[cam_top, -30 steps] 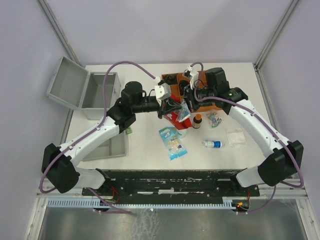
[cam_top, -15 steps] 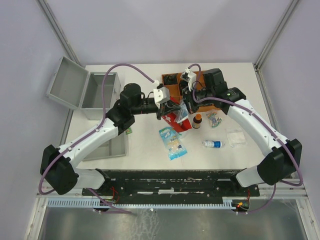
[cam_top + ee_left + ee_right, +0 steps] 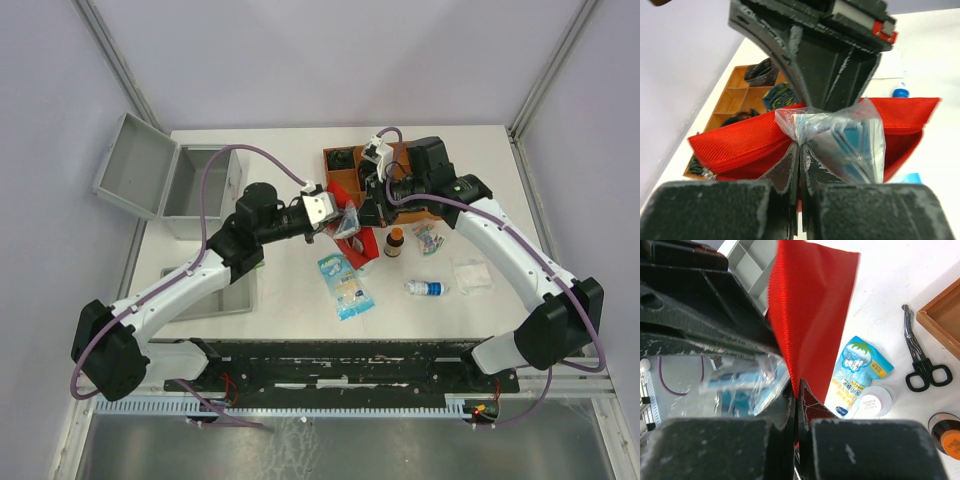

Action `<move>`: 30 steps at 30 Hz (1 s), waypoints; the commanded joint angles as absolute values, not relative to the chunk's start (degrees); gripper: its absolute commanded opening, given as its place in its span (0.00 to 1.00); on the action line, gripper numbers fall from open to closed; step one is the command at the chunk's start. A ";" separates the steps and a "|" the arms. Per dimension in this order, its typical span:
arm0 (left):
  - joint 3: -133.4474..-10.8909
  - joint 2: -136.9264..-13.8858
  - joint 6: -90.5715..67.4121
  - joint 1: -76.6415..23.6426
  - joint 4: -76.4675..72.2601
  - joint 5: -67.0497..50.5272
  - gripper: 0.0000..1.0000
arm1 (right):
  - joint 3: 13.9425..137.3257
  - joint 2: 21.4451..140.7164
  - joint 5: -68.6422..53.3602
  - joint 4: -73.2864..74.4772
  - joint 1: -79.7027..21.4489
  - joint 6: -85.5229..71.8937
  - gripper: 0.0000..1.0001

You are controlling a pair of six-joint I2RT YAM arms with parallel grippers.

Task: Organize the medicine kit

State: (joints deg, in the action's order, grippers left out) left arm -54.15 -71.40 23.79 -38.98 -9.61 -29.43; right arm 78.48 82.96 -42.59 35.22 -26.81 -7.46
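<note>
The medicine kit (image 3: 190,185) is a silver-grey case at the far left with its lid (image 3: 135,165) standing open. My left gripper (image 3: 343,222) is shut on a clear plastic packet (image 3: 840,137) with blue contents, held at the mouth of the small red pouch (image 3: 735,147). My right gripper (image 3: 368,205) is shut on the edge of that red pouch (image 3: 810,315) and holds it up off the table, its opening facing the left gripper (image 3: 801,145). The packet also shows in the right wrist view (image 3: 740,382), left of my right gripper (image 3: 796,390).
A brown wooden compartment tray (image 3: 345,165) sits behind the grippers. A blue cotton-swab packet (image 3: 345,285), a brown bottle (image 3: 396,243), a small clear bottle (image 3: 428,288), a white pad (image 3: 472,275), black scissors (image 3: 920,362) and a white-capped jar (image 3: 872,402) lie around. A grey tray (image 3: 215,295) lies near left.
My left arm has drawn back to the left with the clear packet in its jaws. The red pouch now hangs lower from my right gripper, which has barely moved.
</note>
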 commanded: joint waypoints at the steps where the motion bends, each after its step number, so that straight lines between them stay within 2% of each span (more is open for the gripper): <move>1: -54.06 -70.06 32.00 -38.50 -11.44 -19.62 0.03 | 79.49 81.42 -43.83 34.33 -27.35 -6.61 0.01; 7: -53.67 -70.11 34.83 -39.26 -7.92 -19.06 0.04 | 80.64 82.17 -40.67 33.71 -27.43 -8.23 0.01; 12: -53.63 -70.82 33.78 -40.29 -5.43 -24.74 0.14 | 81.42 83.43 -37.89 32.97 -27.43 -9.87 0.01; 18: -57.10 -71.29 35.47 -40.43 0.91 -26.49 0.37 | 80.84 82.49 -32.95 33.53 -27.49 -8.15 0.01; 21: -58.24 -70.78 34.73 -40.43 1.03 -25.43 0.51 | 79.71 82.06 -32.64 33.03 -27.53 -7.03 0.01; 30: -64.94 -69.94 30.42 -40.40 5.76 -27.73 0.83 | 79.73 83.20 -33.21 33.59 -27.79 -6.07 0.01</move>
State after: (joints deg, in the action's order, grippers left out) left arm -60.47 -71.33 32.36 -40.27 3.66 -25.15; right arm 78.52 83.64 -33.74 35.18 -27.38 -7.18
